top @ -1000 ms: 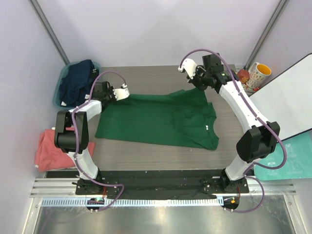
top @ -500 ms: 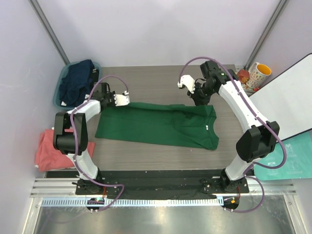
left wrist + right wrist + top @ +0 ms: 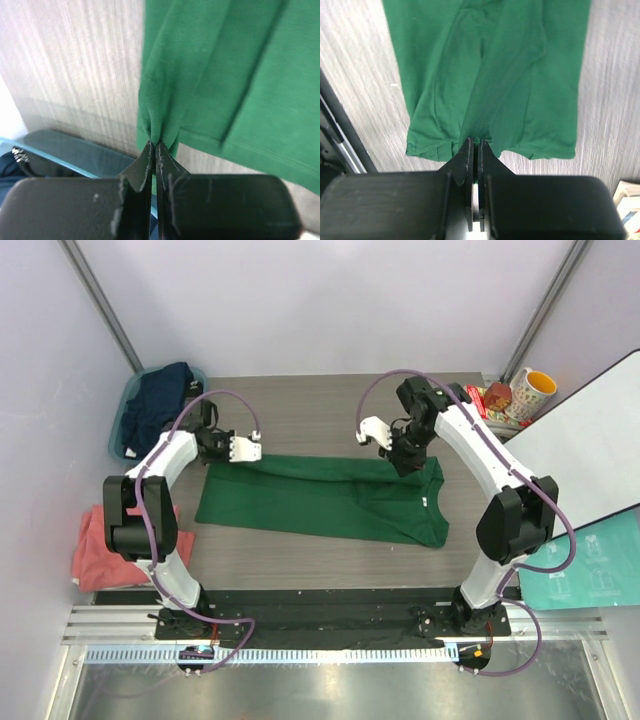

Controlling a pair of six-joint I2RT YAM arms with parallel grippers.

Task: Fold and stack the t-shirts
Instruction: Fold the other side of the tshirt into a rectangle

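Note:
A dark green t-shirt (image 3: 320,500) lies spread across the middle of the table, its white neck label at the right. Its far edge is lifted and folded toward the near side. My left gripper (image 3: 255,452) is shut on the far-left edge of the green t-shirt (image 3: 200,85). My right gripper (image 3: 398,458) is shut on the far-right edge of the green t-shirt (image 3: 485,75). A navy t-shirt (image 3: 158,405) lies bunched in the teal tub (image 3: 118,432). A salmon-pink t-shirt (image 3: 95,550) lies at the table's left edge.
A yellow-and-white mug (image 3: 530,392) and small packets (image 3: 492,395) stand at the back right. A white board (image 3: 590,450) and a teal sheet (image 3: 590,570) lie at the right. The black base rail (image 3: 320,605) runs along the near edge.
Both grippers have moved toward the near side, drawing the green t-shirt's far edge over its body. The shirt now looks narrower front to back.

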